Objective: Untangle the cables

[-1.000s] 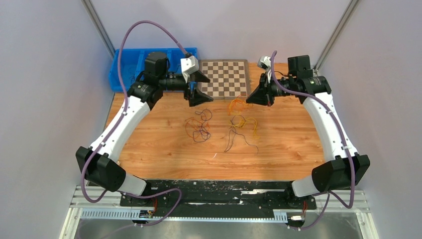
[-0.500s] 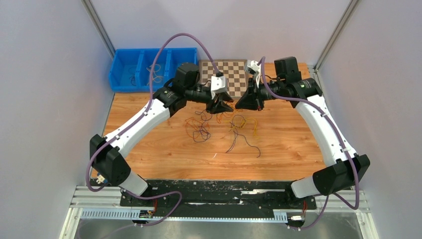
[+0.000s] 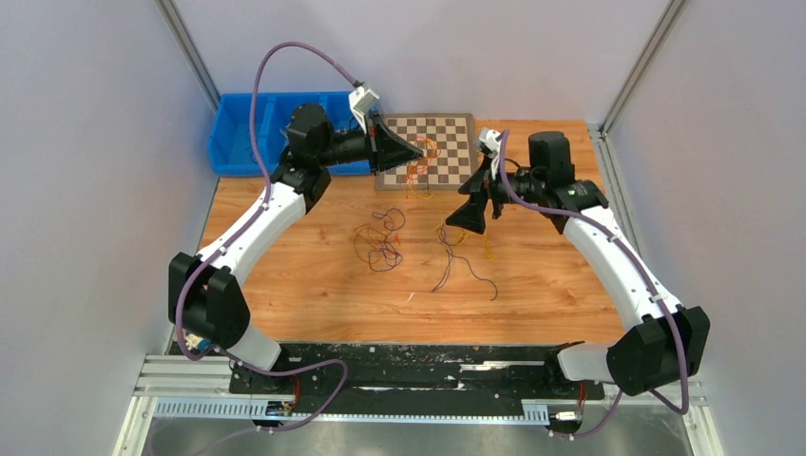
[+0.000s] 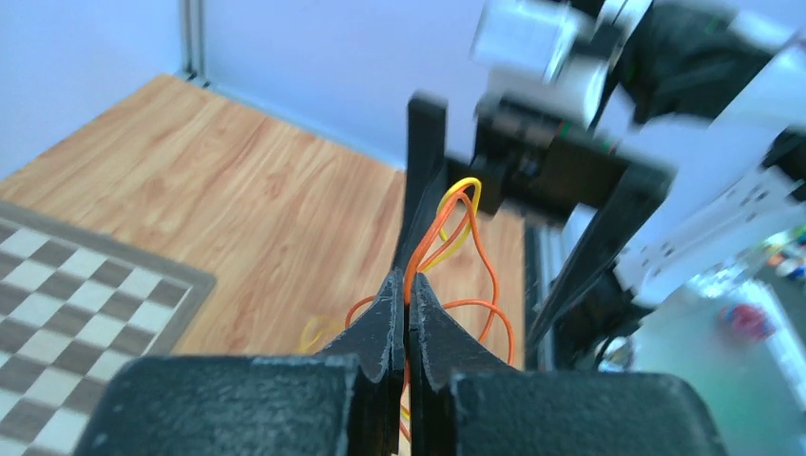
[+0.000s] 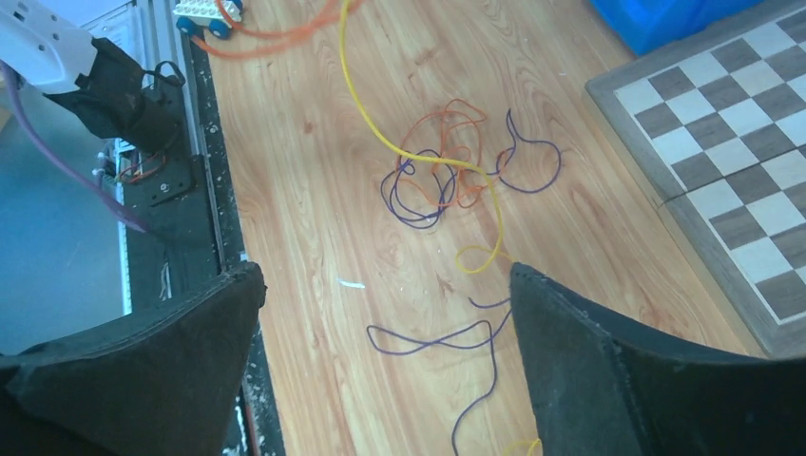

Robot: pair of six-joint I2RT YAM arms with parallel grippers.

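Note:
My left gripper (image 3: 411, 152) hangs over the chessboard, shut on thin orange cables (image 3: 419, 171) and a yellow one that dangle from it. In the left wrist view its jaws (image 4: 407, 282) are pressed together with the orange cable (image 4: 478, 255) looping out past the tips. My right gripper (image 3: 470, 215) is open above the table's middle, nothing between its fingers (image 5: 385, 273). Below it lie a dark purple strand (image 5: 428, 342), a purple and orange tangle (image 5: 432, 177) and a yellow cable (image 5: 380, 133). That tangle (image 3: 380, 242) lies left of centre.
A chessboard (image 3: 447, 161) lies at the back centre, and a blue divided bin (image 3: 242, 142) stands at the back left. A small white scrap (image 3: 411, 297) lies on the wood nearer the front. Grey walls close in both sides.
My left gripper came to the middle, shut on the orange and yellow cables and drew them back over the chessboard. My right gripper opened, let them go and moved nearer.

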